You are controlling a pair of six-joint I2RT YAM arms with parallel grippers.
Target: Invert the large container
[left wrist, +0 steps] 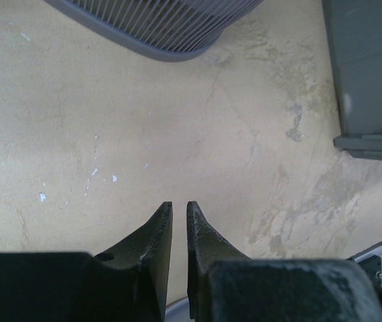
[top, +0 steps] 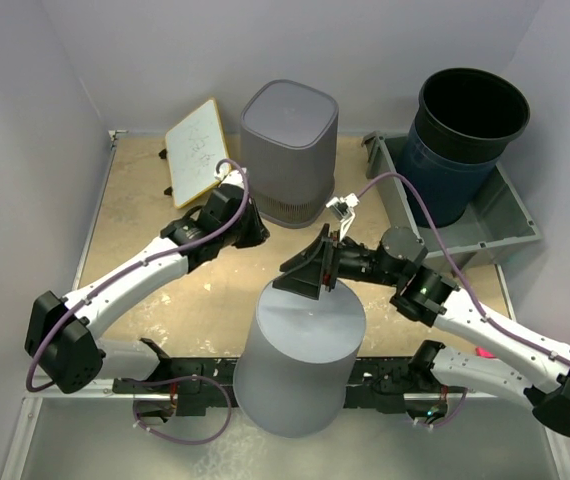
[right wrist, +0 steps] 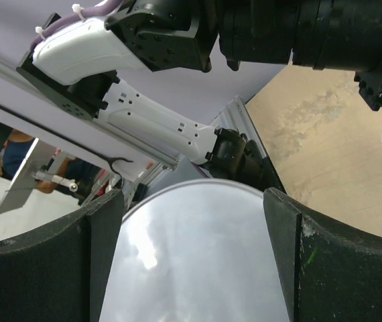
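The large container is a smooth grey tapered bin at the near edge of the table, standing with its flat base up. My right gripper hovers open at the far edge of that base. In the right wrist view the glossy base fills the space between the wide-spread fingers, and my right gripper holds nothing. My left gripper sits low over the table to the left, its jaws almost together with nothing between them. In its own view my left gripper points at bare tabletop.
A ribbed grey bin stands upside down at the back centre, its lower edge just ahead of the left fingers. A small whiteboard lies at the back left. Stacked dark bins sit in a grey tray at the right.
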